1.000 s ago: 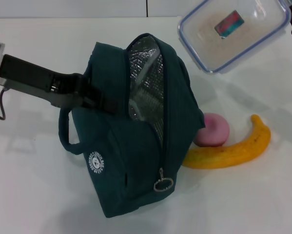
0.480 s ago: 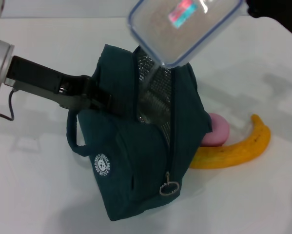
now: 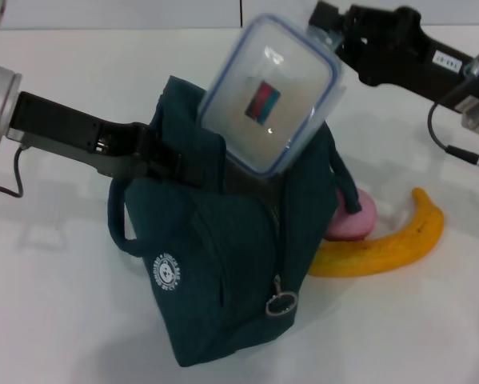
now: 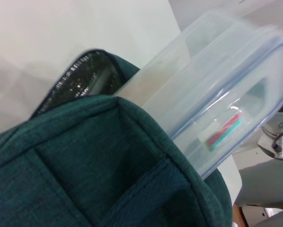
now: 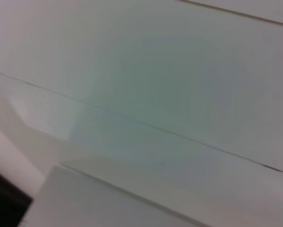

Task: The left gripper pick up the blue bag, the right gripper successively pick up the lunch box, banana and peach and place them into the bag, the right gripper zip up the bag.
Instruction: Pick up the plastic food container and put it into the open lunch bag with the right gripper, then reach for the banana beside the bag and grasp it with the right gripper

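The dark blue-green bag stands tilted on the white table, its top unzipped. My left gripper is shut on the bag's upper left edge, beside the handle. A clear lunch box with a blue rim is angled into the bag's mouth, its lower end inside. My right gripper holds the box's upper far corner. The pink peach and yellow banana lie right of the bag. The left wrist view shows the lunch box sliding in past the bag rim. The right wrist view shows only a pale surface.
The zipper pull hangs at the bag's near end. The white table stretches left and in front of the bag. A cable loops off the right arm at the far right.
The right gripper has carried the lunch box down and left, tipping it until its lower end entered the bag's mouth. The left gripper and bag have held almost still.
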